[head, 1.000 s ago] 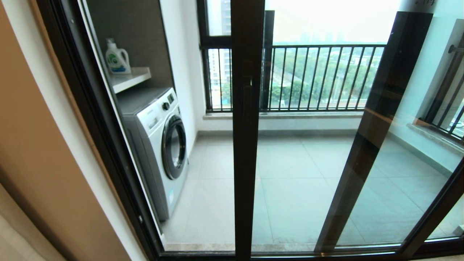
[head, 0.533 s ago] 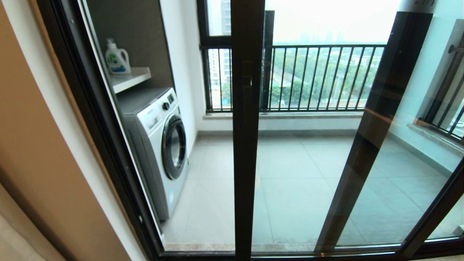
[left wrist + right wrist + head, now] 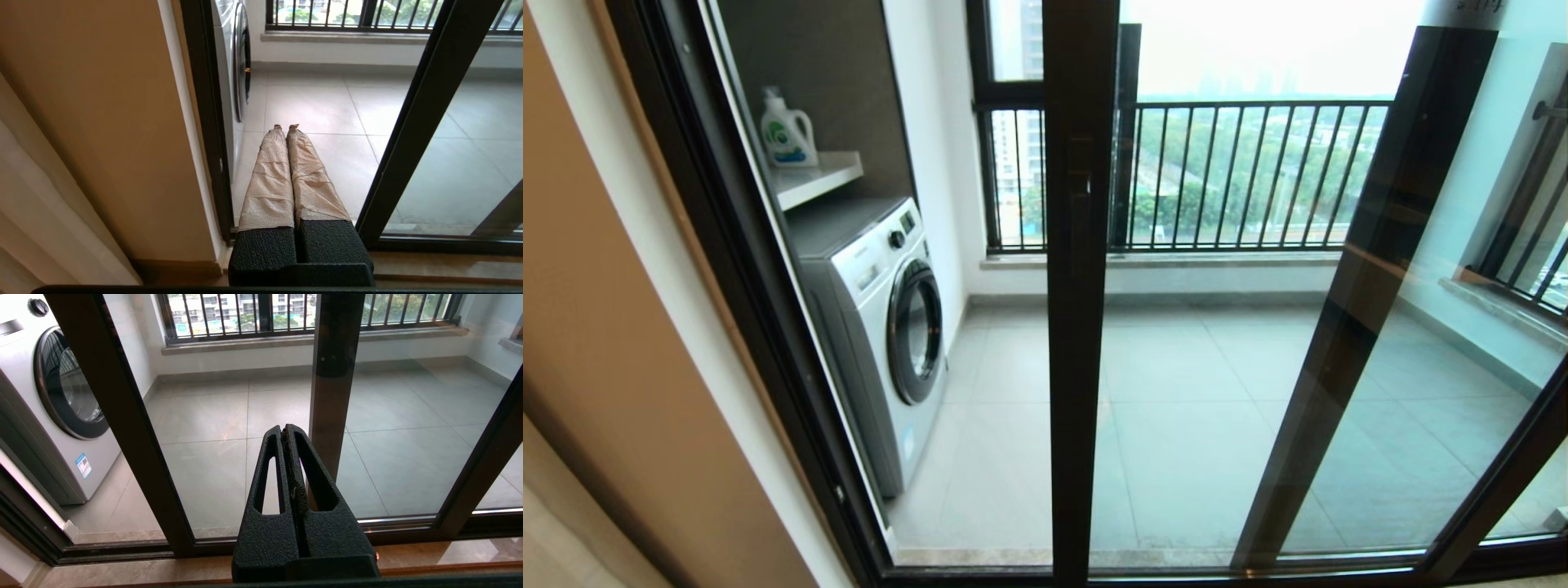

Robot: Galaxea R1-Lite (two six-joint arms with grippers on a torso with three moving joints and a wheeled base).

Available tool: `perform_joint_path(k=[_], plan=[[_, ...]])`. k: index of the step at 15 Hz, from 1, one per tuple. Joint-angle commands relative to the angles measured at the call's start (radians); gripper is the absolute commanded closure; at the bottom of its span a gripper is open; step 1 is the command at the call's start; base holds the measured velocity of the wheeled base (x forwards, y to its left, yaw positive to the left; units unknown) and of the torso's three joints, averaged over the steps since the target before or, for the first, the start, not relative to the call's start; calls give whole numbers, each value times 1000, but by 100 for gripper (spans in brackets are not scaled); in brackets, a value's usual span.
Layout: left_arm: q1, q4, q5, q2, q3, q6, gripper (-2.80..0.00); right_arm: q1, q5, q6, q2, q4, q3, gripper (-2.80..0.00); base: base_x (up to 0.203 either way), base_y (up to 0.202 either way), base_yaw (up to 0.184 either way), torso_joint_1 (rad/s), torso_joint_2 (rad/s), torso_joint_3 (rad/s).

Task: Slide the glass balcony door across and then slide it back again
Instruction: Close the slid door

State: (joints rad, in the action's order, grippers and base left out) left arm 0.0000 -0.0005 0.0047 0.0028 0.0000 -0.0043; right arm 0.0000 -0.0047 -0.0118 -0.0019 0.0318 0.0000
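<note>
We are facing the glass balcony door (image 3: 1081, 327), its handled upright standing mid-opening beside the washing machine (image 3: 882, 327). Our left gripper (image 3: 286, 127) and right gripper (image 3: 285, 430) are hanging low, both clenched empty.

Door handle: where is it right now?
In the head view the handle sits on the glass balcony door's central upright, right of the washing machine, before the railing. Neither gripper touches it.
</note>
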Motion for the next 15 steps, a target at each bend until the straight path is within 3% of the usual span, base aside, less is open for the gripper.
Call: perform_joint_path(k=[1, 4, 8, 12, 15], plan=[[0, -3, 0, -1, 0, -3, 0, 0, 0, 0, 2, 0, 12, 0, 0, 0, 0, 0, 0, 0], [0, 10, -8, 26, -109, 15, 0, 0, 0, 0, 2, 0, 12, 0, 0, 0, 0, 0, 0, 0], [0, -6, -97, 299, -283, 13, 0, 0, 0, 0, 2, 0, 12, 0, 0, 0, 0, 0, 0, 0], [-1, -249, -136, 702, -377, 12, 0, 0, 0, 0, 2, 0, 12, 0, 0, 0, 0, 0, 0, 0], [-43, -446, -144, 1002, -522, 9, 0, 0, 0, 0, 2, 0, 12, 0, 0, 0, 0, 0, 0, 0]])
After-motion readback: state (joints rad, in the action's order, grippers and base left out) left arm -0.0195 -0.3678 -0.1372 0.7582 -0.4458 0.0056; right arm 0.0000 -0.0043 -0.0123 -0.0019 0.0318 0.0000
